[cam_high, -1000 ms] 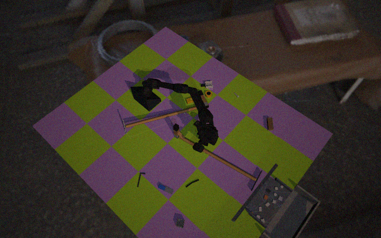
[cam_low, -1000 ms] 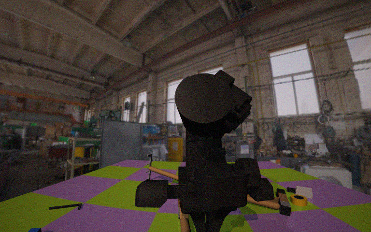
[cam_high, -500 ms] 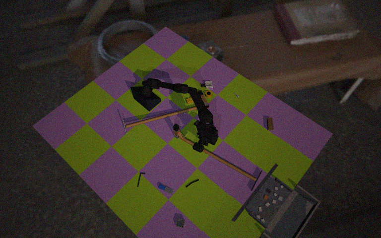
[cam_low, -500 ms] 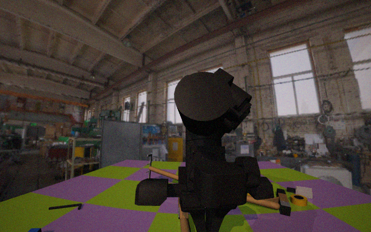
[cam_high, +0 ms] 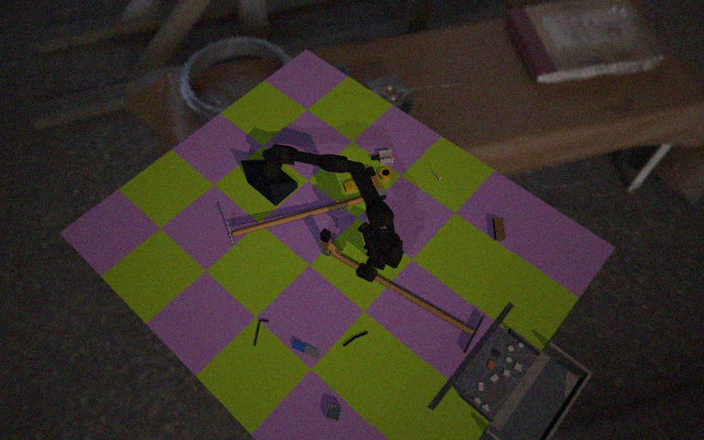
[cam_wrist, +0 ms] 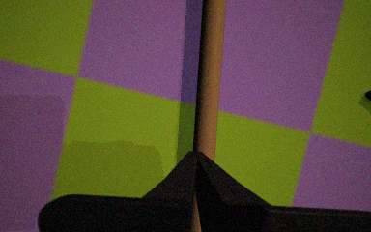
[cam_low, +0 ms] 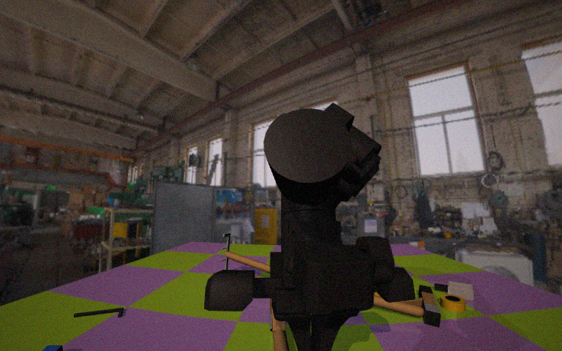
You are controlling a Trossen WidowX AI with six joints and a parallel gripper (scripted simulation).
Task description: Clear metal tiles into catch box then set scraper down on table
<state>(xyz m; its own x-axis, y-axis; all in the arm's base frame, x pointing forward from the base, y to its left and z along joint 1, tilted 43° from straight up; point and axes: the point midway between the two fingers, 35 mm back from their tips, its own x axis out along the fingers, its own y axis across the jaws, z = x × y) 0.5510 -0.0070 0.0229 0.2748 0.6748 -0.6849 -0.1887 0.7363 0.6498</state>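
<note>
The long scraper [cam_high: 425,304] [cam_low: 279,337] [cam_wrist: 211,72] has a wooden handle running across the table, its thin dark blade [cam_high: 473,333] just short of the steel plate [cam_high: 467,379]. Several pale tiles [cam_high: 480,386], an orange one [cam_high: 490,364] and a dark one [cam_high: 495,352] lie on the plate. The catch box [cam_high: 540,401] adjoins the plate's far end. My gripper [cam_wrist: 194,158] is shut, its tips together over the left edge of the handle, with nothing seen between them. The fingertips are hidden in the top view; whether they touch the handle is unclear.
A dark bar [cam_high: 441,392] edges the plate's near side. A second long-handled tool [cam_high: 291,218] lies near the arm base, and a black-and-wood piece [cam_high: 325,236] is by the scraper's near end. A yellow tape roll [cam_high: 384,173] [cam_low: 453,303] and a brown block [cam_high: 499,228] lie farther off.
</note>
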